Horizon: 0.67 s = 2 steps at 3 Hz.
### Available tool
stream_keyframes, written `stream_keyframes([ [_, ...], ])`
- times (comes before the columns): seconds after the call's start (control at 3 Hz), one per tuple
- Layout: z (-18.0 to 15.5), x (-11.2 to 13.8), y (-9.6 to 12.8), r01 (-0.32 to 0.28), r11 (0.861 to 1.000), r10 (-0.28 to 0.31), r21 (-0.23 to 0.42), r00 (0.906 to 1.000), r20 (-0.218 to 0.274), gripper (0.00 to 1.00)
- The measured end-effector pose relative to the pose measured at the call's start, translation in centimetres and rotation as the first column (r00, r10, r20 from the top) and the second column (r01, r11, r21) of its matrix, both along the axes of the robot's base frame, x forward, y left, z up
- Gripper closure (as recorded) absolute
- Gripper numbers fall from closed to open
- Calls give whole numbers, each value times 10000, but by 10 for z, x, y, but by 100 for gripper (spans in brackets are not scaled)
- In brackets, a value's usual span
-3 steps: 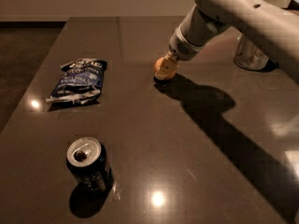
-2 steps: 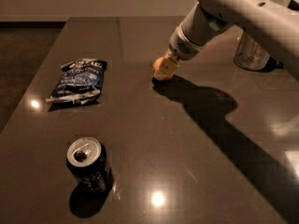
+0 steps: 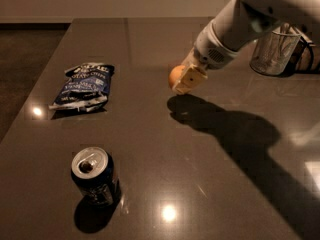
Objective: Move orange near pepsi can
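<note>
The orange [image 3: 175, 76] sits between the fingers of my gripper [image 3: 184, 80] near the middle of the dark table. One cream finger [image 3: 191, 78] covers its right side. The gripper is shut on the orange and holds it just above the tabletop, with its shadow lying a little below it. The pepsi can [image 3: 93, 175] stands upright at the front left, dark blue with an opened silver top. It is far from the orange, toward the near left.
A blue-and-white chip bag [image 3: 82, 85] lies flat at the left, between the orange and the table's left edge. A clear glass container [image 3: 273, 52] stands at the back right behind my arm. The arm's long shadow crosses the right half of the dark table [image 3: 150, 44].
The gripper with the orange has shifted slightly toward the camera, and a gap now shows between it and its shadow. The can and bag have not moved.
</note>
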<state>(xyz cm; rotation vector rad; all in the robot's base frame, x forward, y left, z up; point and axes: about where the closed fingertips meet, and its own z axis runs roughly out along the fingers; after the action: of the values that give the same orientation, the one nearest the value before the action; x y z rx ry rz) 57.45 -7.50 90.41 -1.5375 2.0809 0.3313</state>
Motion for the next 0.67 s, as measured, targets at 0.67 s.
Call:
stream_keyframes([
  [0.67, 21, -86, -10, -1521, 9881, 1517, 211, 9882, 191, 100],
])
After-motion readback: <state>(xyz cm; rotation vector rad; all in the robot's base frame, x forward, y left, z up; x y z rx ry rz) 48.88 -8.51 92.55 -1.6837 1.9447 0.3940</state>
